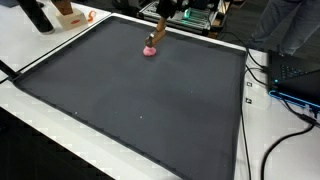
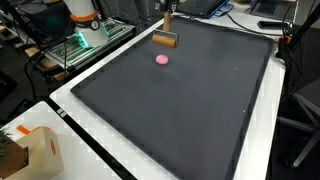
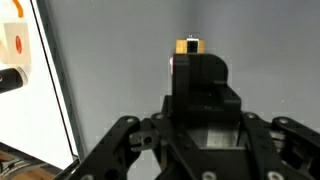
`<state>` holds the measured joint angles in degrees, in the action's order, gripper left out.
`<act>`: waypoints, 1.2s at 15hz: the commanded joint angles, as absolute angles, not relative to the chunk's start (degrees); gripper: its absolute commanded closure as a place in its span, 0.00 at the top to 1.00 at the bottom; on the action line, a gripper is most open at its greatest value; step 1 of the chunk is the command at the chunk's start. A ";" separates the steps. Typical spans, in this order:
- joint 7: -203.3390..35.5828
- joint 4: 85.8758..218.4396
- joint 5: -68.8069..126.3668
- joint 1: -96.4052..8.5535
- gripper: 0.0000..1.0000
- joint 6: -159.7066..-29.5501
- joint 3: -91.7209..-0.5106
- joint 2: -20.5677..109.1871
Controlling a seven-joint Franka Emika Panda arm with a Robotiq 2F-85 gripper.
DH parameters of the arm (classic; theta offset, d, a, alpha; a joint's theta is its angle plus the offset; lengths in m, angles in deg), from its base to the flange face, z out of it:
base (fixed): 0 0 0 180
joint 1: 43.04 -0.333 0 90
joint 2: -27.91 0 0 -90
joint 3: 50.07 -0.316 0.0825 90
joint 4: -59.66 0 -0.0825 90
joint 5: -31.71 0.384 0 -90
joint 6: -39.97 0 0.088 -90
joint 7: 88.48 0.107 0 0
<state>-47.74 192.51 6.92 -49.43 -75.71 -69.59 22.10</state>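
Observation:
My gripper (image 3: 196, 60) hangs over the far part of a dark mat (image 1: 140, 110), and its black fingers (image 3: 200, 85) are about half open, gripping a tool. A wooden brush-like tool (image 2: 165, 40) hangs from it, its handle pointing up and its head just above the mat. In the wrist view only the tool's tan tip (image 3: 189, 45) shows past the fingers. A small pink lump (image 1: 151, 50) lies on the mat right beside the tool's head, also seen as the pink lump (image 2: 161, 60). The gripper (image 1: 163, 15) sits at the mat's back edge.
The mat covers a white table (image 2: 95, 140). An orange and white box (image 2: 35, 150) stands off one corner. A frame with green lights (image 2: 88, 40) sits behind the mat. Cables and a dark device (image 1: 295, 80) lie along another side.

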 commanded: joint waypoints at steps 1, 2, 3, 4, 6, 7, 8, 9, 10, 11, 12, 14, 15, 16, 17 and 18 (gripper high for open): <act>-45.37 187.85 5.53 -51.96 0.24 -71.45 -68.45 27.07; -45.72 187.14 5.96 -52.49 0.24 -71.45 -68.21 27.99; -45.80 186.46 6.14 -52.99 0.24 -71.43 -67.97 28.83; -46.07 185.76 6.26 -53.47 0.24 -71.60 -67.71 29.70; -45.92 184.53 6.18 -54.32 0.24 -71.67 -67.18 31.35; -45.90 183.96 6.25 -54.73 0.24 -71.54 -66.87 32.18; -45.82 183.43 6.32 -55.12 0.24 -71.54 -66.54 32.83; -45.85 183.02 6.43 -55.47 0.24 -71.48 -66.24 33.42; -45.63 182.63 6.42 -55.80 0.24 -71.50 -65.91 33.95; -45.49 182.25 6.49 -56.08 0.24 -71.51 -65.57 34.47; -45.59 181.79 6.60 -56.27 0.24 -71.51 -65.18 35.12; -46.00 181.03 7.04 -56.58 0.24 -71.52 -64.47 36.13; -45.98 180.72 7.04 -56.73 0.24 -71.52 -64.11 36.57; -45.94 180.47 7.03 -56.85 0.24 -71.60 -63.77 36.96; -45.94 180.23 7.07 -56.98 0.24 -71.61 -63.43 37.28; -46.14 179.98 7.23 -57.08 0.24 -71.62 -63.13 37.56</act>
<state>-46.59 181.64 6.85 -55.60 -73.36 -64.72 36.47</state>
